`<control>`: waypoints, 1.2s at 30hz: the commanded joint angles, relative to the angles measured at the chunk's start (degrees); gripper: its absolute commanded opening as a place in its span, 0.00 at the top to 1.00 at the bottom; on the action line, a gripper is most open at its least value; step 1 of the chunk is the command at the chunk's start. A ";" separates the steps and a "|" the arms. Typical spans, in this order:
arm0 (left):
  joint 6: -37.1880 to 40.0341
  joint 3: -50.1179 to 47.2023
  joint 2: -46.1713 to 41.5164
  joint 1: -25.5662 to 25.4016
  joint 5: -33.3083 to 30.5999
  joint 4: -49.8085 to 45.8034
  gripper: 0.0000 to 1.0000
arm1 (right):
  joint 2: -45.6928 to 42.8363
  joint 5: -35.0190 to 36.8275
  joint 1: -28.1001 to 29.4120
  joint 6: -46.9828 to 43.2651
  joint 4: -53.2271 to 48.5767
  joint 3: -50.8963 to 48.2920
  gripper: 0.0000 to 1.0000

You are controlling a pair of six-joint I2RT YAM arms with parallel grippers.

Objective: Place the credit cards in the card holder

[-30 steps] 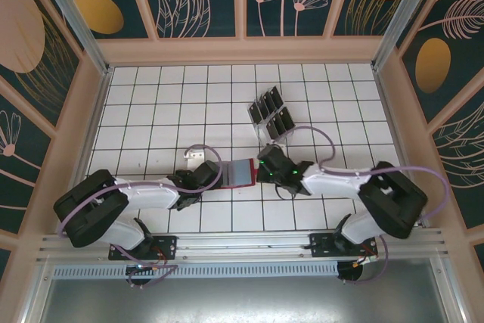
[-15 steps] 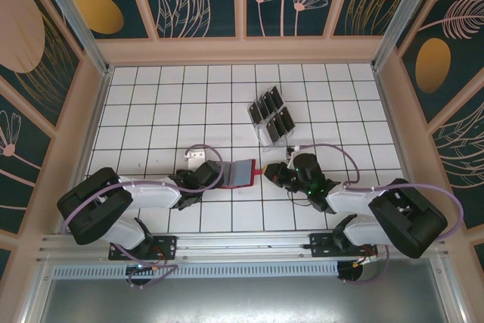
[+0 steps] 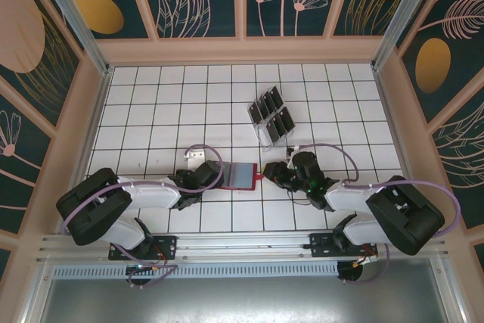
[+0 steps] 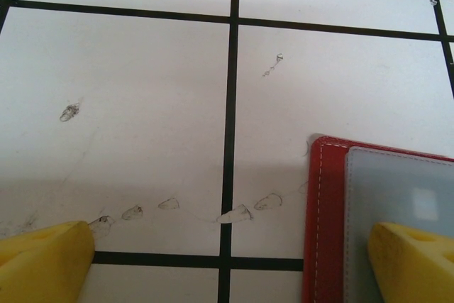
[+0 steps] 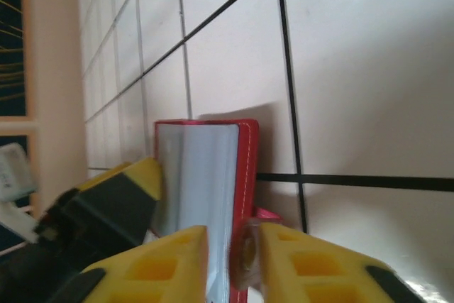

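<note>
Since the right gripper [image 5: 233, 246] drew back toward 3 o'clock, the card holder [image 3: 240, 175] lies open at 6 o'clock, left gripper [image 4: 228, 264] spread wide on it, right jaws astride its edge, grip unclear, ready for credit cards [image 3: 271, 115] waiting at 1 o'clock.

Top external: sat high and far back, looked down.
Left wrist: hung close, faced straight down past left gripper [image 4: 230, 243].
Right wrist: stayed close, low, skimmed past right gripper [image 5: 221, 235].
Shared: card holder [image 3: 240, 175] at both fingertips.
</note>
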 commanded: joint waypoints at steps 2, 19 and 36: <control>-0.59 -2.37 -1.05 0.22 2.68 -5.84 0.02 | -2.72 4.73 -0.31 -3.84 -10.61 4.11 0.65; -2.28 -3.67 -10.47 0.24 3.02 -8.14 0.01 | -2.65 17.71 -1.36 -22.48 -40.74 31.80 0.58; 4.37 3.74 -10.53 5.08 1.89 -10.29 0.02 | 28.94 17.06 -6.91 -39.01 -55.30 66.81 0.59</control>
